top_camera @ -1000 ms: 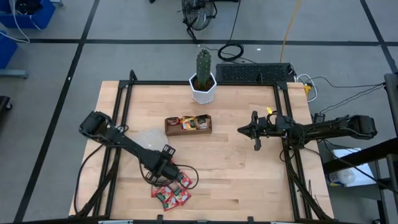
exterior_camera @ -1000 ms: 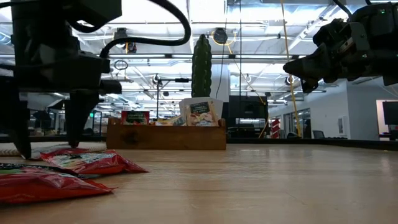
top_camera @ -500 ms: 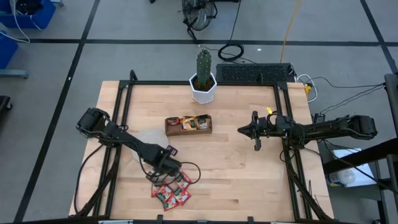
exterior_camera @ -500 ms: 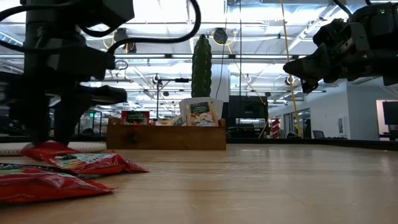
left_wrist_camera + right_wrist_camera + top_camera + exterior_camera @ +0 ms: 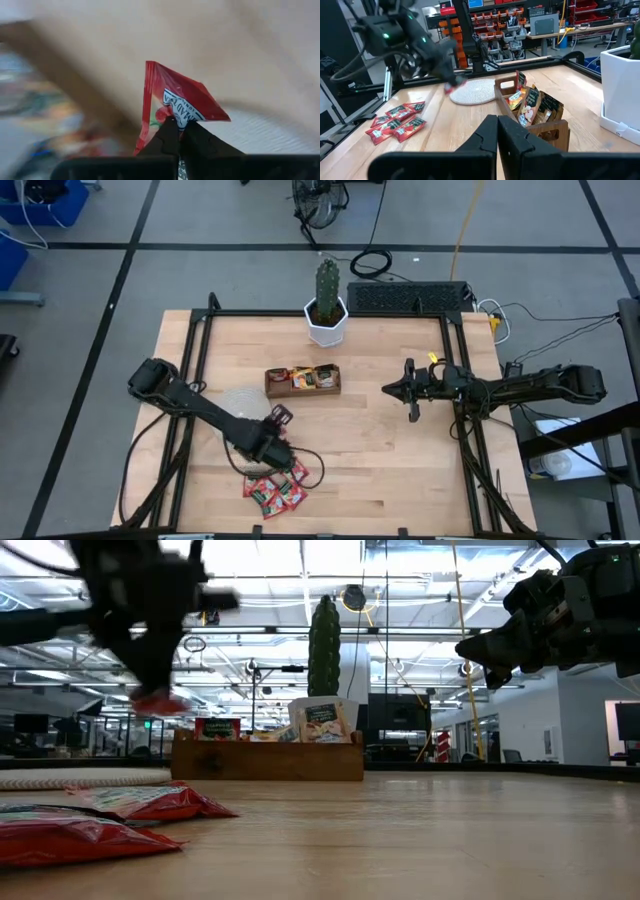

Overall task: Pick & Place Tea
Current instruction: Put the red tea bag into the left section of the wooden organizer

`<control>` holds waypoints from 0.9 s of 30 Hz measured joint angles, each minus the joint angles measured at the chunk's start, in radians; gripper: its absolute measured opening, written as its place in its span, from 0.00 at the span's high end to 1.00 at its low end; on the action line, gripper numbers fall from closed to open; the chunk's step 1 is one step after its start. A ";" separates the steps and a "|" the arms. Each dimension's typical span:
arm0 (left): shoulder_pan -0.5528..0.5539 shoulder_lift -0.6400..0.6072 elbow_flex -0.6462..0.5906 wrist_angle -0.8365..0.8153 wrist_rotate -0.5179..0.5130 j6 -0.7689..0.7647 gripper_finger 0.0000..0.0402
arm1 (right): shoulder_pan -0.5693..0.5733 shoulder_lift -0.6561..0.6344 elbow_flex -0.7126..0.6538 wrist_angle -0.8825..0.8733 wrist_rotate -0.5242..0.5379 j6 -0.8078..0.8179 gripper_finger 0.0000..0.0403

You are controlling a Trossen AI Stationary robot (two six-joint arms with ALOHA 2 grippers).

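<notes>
Left gripper is clenched on one corner of a red tea sachet, which hangs clear of the bench; in the low view the sachet sits well above the surface. From above, the left gripper is between the pale round disc and the loose red sachets lying near the front edge. The brown tray, already holding several sachets, stands mid-bench before the potted cactus. Right gripper is closed and empty, raised over the right half of the bench.
</notes>
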 joint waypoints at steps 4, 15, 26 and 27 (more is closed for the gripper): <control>0.016 0.000 0.090 -0.144 -0.251 0.139 0.98 | 0.000 0.000 0.000 0.000 0.000 0.000 1.00; 0.230 0.000 -0.097 -0.100 -0.521 0.606 0.98 | 0.000 0.000 0.000 0.000 0.000 0.000 1.00; 0.313 -0.001 -0.205 0.160 -0.544 0.717 0.99 | 0.000 0.000 0.000 -0.009 0.000 -0.004 1.00; 0.314 -0.001 -0.208 0.176 -0.539 0.729 0.98 | 0.000 0.000 0.000 -0.009 0.000 -0.004 1.00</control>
